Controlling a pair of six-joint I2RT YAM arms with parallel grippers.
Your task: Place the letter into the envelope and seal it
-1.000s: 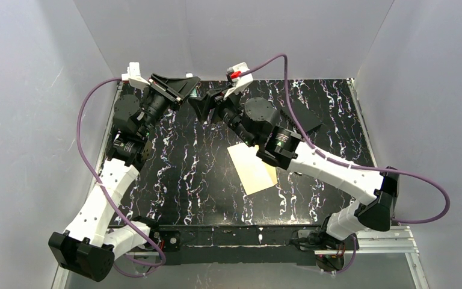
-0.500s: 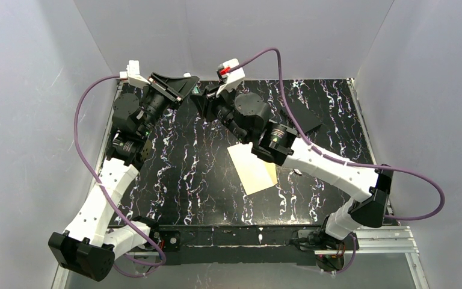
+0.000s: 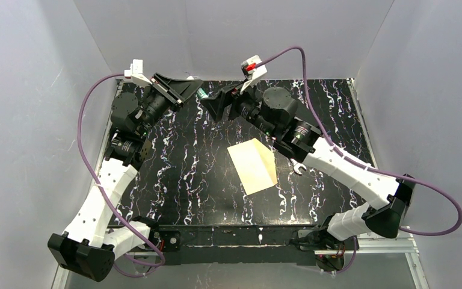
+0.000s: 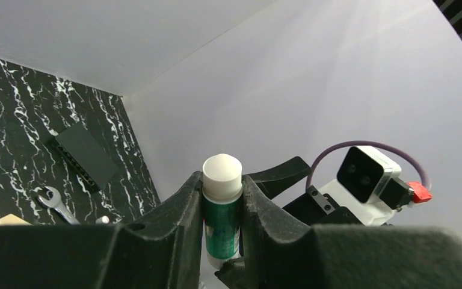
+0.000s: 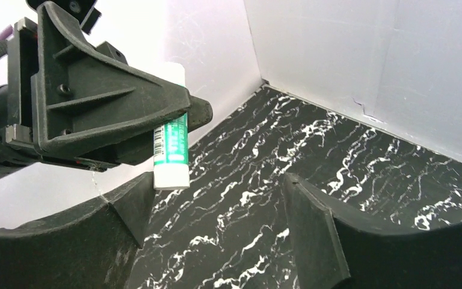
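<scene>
While clamping a glue stick (image 4: 222, 217), left end effector (image 4: 222, 183) hangs near the wall (image 4: 289, 72)

A black surface (image 3: 180, 180) veined with white is seen, walled in by pale panels on three sides. Near its centre a cream envelope (image 3: 245, 170) is laid flat, skewed to the edges, with a tan piece (image 3: 268, 165) lying along its 3 o'clock side; whether either overlaps the other or the two are joined cannot be told. Just beside the envelope, at 3 o'clock, a small wrench (image 3: 298, 169) is laid. Toward 1 o'clock a flat black block (image 4: 84, 158) is set.
</scene>
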